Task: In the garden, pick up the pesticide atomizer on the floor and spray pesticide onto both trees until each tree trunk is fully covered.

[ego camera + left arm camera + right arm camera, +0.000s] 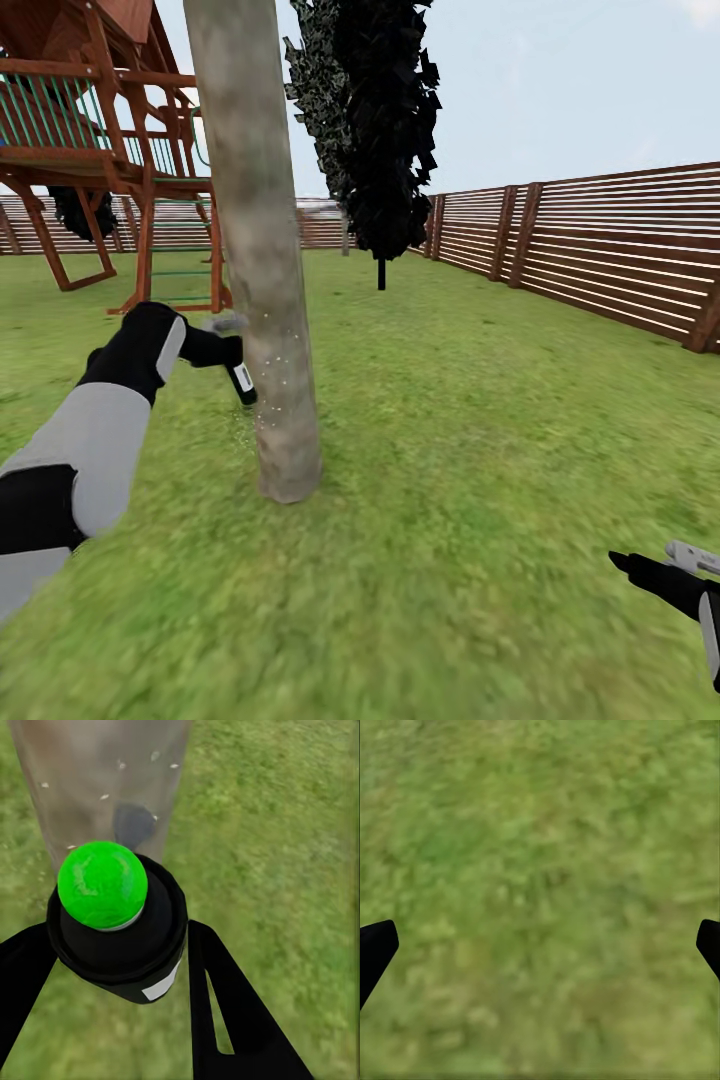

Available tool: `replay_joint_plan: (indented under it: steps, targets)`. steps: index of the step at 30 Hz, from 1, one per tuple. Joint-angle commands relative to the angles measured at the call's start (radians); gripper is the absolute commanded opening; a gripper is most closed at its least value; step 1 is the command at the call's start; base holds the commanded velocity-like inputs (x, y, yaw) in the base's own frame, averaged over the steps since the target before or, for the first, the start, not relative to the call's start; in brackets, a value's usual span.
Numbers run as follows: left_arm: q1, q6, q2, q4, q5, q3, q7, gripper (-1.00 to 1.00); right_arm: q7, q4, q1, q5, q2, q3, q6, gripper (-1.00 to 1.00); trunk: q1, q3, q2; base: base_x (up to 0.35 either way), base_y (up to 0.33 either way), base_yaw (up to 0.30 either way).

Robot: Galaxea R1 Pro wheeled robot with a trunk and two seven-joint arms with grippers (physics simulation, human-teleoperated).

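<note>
A thick, straight, mottled grey-brown tree trunk (262, 260) was seen rising from the rough green grass floor (450, 420) near the centre of the head view. The left gripper (228, 352), at the end of a black and grey arm, was held just beside the trunk's left side, its jaws closed on the small black pesticide atomizer (243, 381), whose pale label strip was visible. In the left wrist view the atomizer (120, 934) was shown clamped between two black fingers (225, 1012), topped by a bright green round cap (102, 884) and pointed toward the trunk (97, 780). Fine white specks of pesticide (275, 375) were scattered over the lower bark, and further specks (120, 765) were recorded in the wrist view.

The right gripper (650, 570) was held low over grass, well apart from the trunk; in the right wrist view its dark fingertips (375, 949) stood wide apart with nothing but grass (540, 892) between them.

A red-brown wooden play structure (90, 150), a dark thin-trunked conifer (385, 130) and a brown slatted wooden fence (600, 245) were seen behind.
</note>
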Motion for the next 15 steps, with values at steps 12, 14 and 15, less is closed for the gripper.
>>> replay_joint_plan:
  steps: [12, 14, 15]
  targets:
    - [-0.05, 0.0, 0.001, 0.13, -0.008, 0.004, -0.008, -1.0, 0.009, -0.001, -0.001, 0.011, 0.0, -0.002, 0.003, 1.0, 0.0, -0.001, 0.0, 0.0, 0.0, 0.0]
    - [-0.047, -0.003, 0.003, 0.167, -0.009, 0.004, -0.006, -1.0, 0.009, -0.001, -0.001, 0.011, 0.001, -0.002, 0.003, 1.0, 0.0, -0.001, 0.0, 0.0, 0.0, 0.0]
    - [-0.045, -0.005, 0.004, 0.182, -0.01, 0.004, -0.005, -1.0, 0.009, -0.001, -0.001, 0.011, 0.0, -0.003, 0.003, 1.0, 0.0, -0.001, 0.0, 0.0, 0.0, 0.0]
